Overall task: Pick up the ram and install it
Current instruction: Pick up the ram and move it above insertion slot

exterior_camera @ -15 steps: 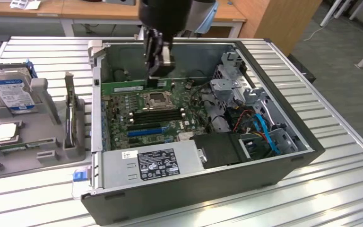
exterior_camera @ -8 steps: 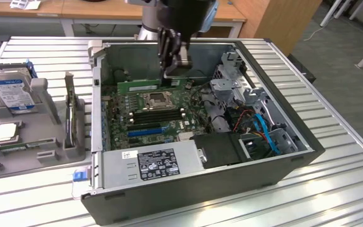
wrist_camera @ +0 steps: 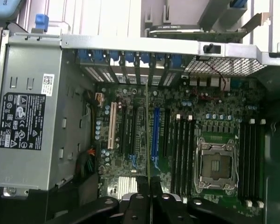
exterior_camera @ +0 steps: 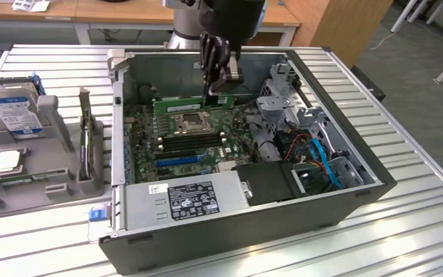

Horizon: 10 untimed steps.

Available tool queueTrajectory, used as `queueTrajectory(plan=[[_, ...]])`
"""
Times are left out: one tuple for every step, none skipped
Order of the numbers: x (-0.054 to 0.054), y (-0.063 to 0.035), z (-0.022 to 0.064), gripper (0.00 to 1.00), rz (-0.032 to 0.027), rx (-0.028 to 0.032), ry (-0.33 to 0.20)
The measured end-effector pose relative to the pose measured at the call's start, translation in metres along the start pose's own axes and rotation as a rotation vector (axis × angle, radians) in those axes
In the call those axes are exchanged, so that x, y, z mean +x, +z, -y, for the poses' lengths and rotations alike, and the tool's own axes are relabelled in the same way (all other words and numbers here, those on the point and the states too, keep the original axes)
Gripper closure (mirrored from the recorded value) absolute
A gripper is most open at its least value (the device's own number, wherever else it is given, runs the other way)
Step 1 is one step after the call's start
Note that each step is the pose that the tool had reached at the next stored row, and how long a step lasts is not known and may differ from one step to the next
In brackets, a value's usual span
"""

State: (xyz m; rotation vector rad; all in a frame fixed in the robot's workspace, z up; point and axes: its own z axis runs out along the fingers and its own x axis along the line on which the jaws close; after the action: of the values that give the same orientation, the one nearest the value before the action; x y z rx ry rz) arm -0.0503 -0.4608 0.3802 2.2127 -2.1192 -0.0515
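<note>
The pick-up part of the job looks done: the gripper (exterior_camera: 220,91), hanging from the arm at the upper middle of the exterior view, is closed narrow on the ram (exterior_camera: 183,107), a thin green stick with a pale label that runs level from the fingers toward the exterior view's left. It hangs inside the open computer case (exterior_camera: 375,173), just behind the empty processor socket (exterior_camera: 189,122) as that view sees it. In the wrist view the ram (wrist_camera: 147,135) appears edge-on as a fine line running out from between the two dark fingertips of the gripper (wrist_camera: 150,189), with the motherboard (wrist_camera: 130,154) spread beneath it. The install part appears not yet done. The stick seems to float above the board rather than sit in it, and the long black memory slots (wrist_camera: 182,144) beside the socket look bare — no stick is seen standing in any of them. From these views I cannot tell which slot it is lined up with, nor how high above the board it hangs. Off in the left of the exterior view, well apart from the case, the grey parts holder (exterior_camera: 52,167) carries the blue-labelled hard drive (exterior_camera: 14,112) and the square silver processor chip (exterior_camera: 6,161) — neither is touched. What remains, as I judge it, is the seating of the stick itself.
</note>
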Motion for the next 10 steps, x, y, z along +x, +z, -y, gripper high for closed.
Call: queueTrajectory(plan=[[0.000,0.0000,0.0000,0.87,0.0000,0.0003,0.000],[0.000,0.0000,0.0000,0.87,0.0000,0.0003,0.000],[0.000,-0.0001,0.0000,0.87,-0.0003,0.0002,0.000],[-0.002,-0.0003,0.0000,0.87,-0.0007,0.0001,0.000],[-0.005,-0.0003,0.0001,0.87,-0.0010,0.0001,0.000],[-0.009,-0.0003,0.0004,0.87,-0.0015,0.0002,0.000],[-0.013,-0.0004,0.0006,0.87,-0.0022,0.0002,0.000],[-0.016,-0.0005,0.0008,0.87,-0.0031,0.0001,0.000],[-0.020,-0.0007,0.0010,0.87,-0.0039,0.0000,0.000],[-0.024,-0.0008,0.0012,0.87,-0.0045,-0.0001,0.000]])
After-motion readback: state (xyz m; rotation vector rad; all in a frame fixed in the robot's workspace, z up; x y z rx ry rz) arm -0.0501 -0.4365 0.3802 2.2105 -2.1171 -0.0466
